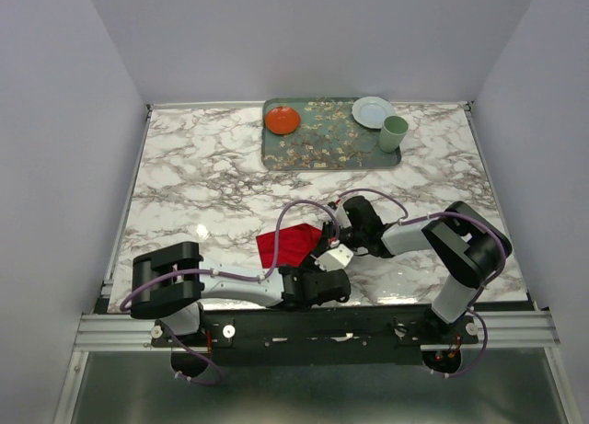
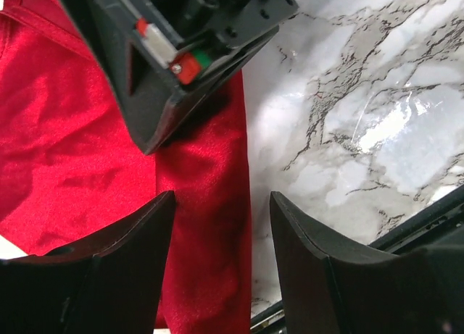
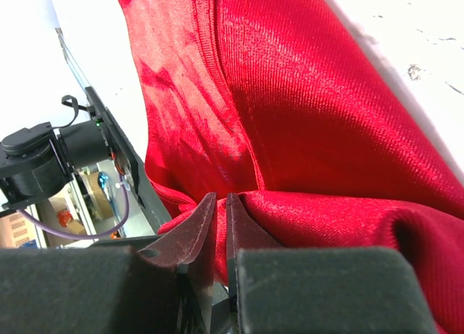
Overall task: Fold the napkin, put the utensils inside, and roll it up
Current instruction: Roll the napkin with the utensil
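The red napkin [image 1: 287, 243] lies partly folded on the marble table [image 1: 202, 176], near the front edge. My right gripper [image 1: 322, 246] is shut on a bunched fold of the napkin [image 3: 326, 117], and the cloth is pinched between its fingertips [image 3: 220, 207]. My left gripper [image 2: 221, 225] stands open just above the napkin's right edge [image 2: 206, 203], with cloth and bare table showing between its spread fingers [image 2: 138, 232]. In the top view the left gripper [image 1: 317, 272] sits right beside the right one. No utensils are in view.
A patterned tray [image 1: 331, 153] stands at the back of the table with an orange plate [image 1: 282, 120], a white plate [image 1: 373, 111] and a pale green cup [image 1: 394, 132] on it. The right gripper's body [image 2: 181, 51] hangs close over the left fingers. The table's front rail [image 2: 406, 225] is nearby.
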Motion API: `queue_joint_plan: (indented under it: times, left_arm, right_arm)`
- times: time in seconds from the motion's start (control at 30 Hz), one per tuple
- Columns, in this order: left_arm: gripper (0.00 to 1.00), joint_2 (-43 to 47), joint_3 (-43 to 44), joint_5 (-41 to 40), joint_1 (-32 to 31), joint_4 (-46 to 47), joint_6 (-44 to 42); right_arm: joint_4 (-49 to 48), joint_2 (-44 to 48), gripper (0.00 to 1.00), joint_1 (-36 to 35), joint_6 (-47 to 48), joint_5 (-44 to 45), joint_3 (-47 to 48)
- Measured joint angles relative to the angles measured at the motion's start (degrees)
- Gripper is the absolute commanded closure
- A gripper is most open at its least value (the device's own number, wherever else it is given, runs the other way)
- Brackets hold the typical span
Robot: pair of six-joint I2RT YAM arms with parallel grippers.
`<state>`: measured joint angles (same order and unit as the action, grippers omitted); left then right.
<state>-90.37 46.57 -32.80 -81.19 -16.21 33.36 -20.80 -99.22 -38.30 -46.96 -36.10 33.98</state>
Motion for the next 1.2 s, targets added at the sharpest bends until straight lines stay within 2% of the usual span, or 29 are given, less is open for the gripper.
queue_joint_plan:
  times: [0.33, 0.67, 0.73, 0.87, 1.2]
  left_arm:
    - [0.38, -2.6, 1.2, -0.2, -0.2, 0.2, -1.7]
    - [0.53, -5.4, 3.3, -1.3, 0.1, 0.9, -0.3]
    - [0.53, -5.4, 3.3, -1.5, 0.4, 0.8, 0.6]
    - [0.45, -5.5, 3.3, -2.7, 0.4, 0.0, 2.7]
    - [0.42, -5.3, 3.3, -5.6, -0.3, -2.5, 7.3]
  right_arm:
    - [-0.3, -0.5, 0.82, 0.0, -0.2, -0.8, 0.2]
    - [0.1, -0.5, 0.82, 0.0, -0.2, -0.8, 0.2]
    - [0.2, -0.5, 0.82, 0.1, -0.2, -0.8, 0.2]
    - [0.3, -0.5, 0.82, 0.1, -0.1, -0.8, 0.2]
    - [0.3, -0.5, 0.82, 0.0, -0.1, -0.8, 0.2]
